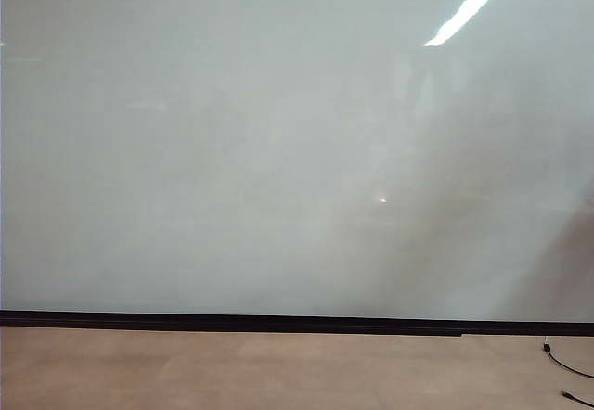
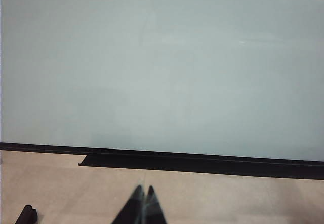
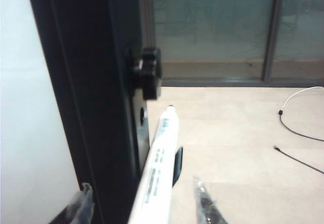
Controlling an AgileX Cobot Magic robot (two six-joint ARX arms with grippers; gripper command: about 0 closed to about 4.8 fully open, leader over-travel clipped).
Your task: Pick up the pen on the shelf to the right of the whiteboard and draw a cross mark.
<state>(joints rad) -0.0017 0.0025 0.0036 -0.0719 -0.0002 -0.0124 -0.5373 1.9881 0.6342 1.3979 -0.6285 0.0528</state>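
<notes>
right gripper jaws part-open straddling slim white black-banded marker pen, grip unclear; tip points 12 o'clock beside glossy pale whiteboard's black frame; off-centre closing could flick it. left gripper looks closed, idle

One whiteboard, one pen, two pincers (left pincer, right pincer), two floor cables.
</notes>
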